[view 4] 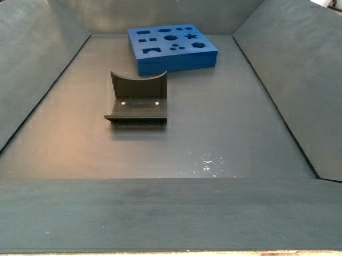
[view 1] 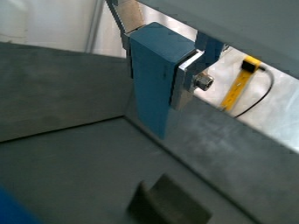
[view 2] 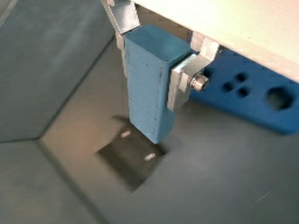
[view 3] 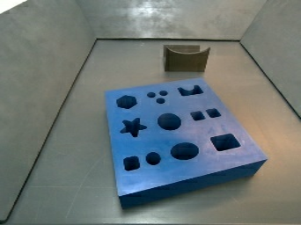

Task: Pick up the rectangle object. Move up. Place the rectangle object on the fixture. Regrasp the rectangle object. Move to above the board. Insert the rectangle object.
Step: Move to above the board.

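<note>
Now | gripper [view 2: 152, 66] above fixture [view 2: 131, 154] | jaws clamped on upright rectangle object [view 2: 149, 83]

No text, label or number is legible on anything.

1. From either side of the table the gripper is out of sight entirely; it shows only in both wrist views, where its top runs off the picture edge [view 2: 152, 66].
2. The rectangle object [view 2: 149, 83] is partly covered where the silver fingers [view 2: 184, 77] clamp its upper sides.
3. In a wrist view the board [view 2: 251, 92] is cut off at the picture's edge, so only a corner with a few holes shows.
4. In a wrist view the fixture [view 1: 170, 203] runs off the picture's edge.
5. In the wrist view showing the board, the block hides part of the fixture [view 2: 131, 156].
</note>
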### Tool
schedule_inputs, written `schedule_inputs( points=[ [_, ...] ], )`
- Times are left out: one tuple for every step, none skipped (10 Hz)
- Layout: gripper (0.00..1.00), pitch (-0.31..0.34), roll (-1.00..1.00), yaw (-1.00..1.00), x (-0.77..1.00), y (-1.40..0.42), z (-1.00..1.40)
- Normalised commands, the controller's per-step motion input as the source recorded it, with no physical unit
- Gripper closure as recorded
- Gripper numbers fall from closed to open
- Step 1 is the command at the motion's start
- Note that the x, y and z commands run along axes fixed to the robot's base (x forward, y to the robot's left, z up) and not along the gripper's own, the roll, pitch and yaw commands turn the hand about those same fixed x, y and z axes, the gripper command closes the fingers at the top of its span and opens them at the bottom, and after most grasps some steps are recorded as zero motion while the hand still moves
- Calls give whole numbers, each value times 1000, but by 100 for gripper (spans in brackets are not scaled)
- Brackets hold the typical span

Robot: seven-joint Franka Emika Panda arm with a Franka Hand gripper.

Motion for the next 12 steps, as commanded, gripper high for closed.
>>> schedule_inputs(
  points=[
    [100,-32,-1000,-35,-604,-1000,-603],
    [100,-39,-1000,-33,-621,-1000,-604],
    [100,-50,-1000,-27,-591,-884,-533],
    [100,-53,-1000,-26,-431,-604,-363],
    [100,-59,-1000,-22,-242,-280,-168],
    [100,-60,-1000,-22,-185,-185,-107],
    [100,-63,-1000,-27,-126,-71,-49],
    [100,-71,-1000,-28,-95,-26,-26],
    [100,-76,-1000,-27,-74,-1,-12],
    [100,-79,-1000,-28,-63,15,-2],
    [100,-88,-1000,-27,-56,30,3],
    [100,-99,-1000,-24,-51,32,10]
  ],
)
